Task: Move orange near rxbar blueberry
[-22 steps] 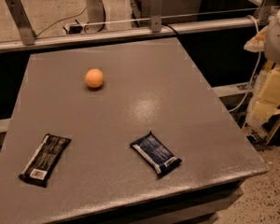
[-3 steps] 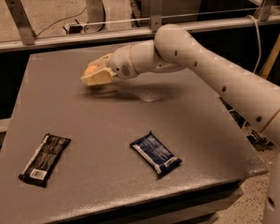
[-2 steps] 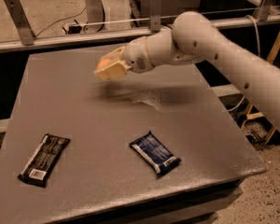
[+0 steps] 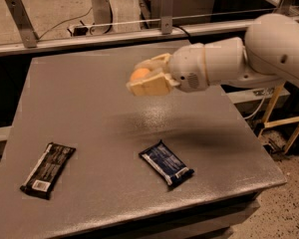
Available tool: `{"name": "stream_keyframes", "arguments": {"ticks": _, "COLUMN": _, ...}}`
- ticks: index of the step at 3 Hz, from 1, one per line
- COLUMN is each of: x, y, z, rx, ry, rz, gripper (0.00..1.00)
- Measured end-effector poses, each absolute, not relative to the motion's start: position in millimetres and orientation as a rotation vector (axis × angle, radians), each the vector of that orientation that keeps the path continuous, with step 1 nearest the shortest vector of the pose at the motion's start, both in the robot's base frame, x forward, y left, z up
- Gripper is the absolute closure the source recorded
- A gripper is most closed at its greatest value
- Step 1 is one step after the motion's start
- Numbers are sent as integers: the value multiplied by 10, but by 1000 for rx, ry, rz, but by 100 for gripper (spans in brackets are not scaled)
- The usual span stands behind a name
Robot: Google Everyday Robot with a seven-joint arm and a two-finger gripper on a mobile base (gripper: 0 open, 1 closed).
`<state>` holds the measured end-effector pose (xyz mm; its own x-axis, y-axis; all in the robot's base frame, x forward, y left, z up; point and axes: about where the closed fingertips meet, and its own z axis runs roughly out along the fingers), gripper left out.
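My gripper is shut on the orange, a small round fruit that shows between the cream fingers. It hangs above the middle of the grey table, well off the surface. The rxbar blueberry, a flat dark blue bar with a white label, lies on the table near the front edge, below and slightly right of the gripper. The white arm reaches in from the right.
A black-wrapped bar with a white barcode patch lies at the front left. A metal rail with posts runs along the table's far edge. Floor and cables lie beyond it.
The gripper has carried the orange off the far-left part of the table, rightward and toward the front, to above the table's middle.
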<state>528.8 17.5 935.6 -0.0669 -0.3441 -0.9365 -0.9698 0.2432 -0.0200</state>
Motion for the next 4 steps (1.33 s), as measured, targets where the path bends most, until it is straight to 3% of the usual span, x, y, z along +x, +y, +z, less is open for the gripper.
{"name": "stream_keyframes", "arguments": {"ticks": 1, "x": 5228, "y": -253, "z": 9338, "rx": -1193, "ry": 1622, "rz": 796, "gripper": 100}}
{"name": "stream_keyframes", "arguments": {"ticks": 2, "x": 5196, "y": -263, "z": 9328, "rx": -1195, "ry": 1622, "rz": 803, "gripper": 100}}
{"name": "stream_keyframes", "arguments": {"ticks": 4, "x": 4625, "y": -247, "z": 8960, "rx": -1258, "ry": 1583, "rz": 930, "gripper": 100}}
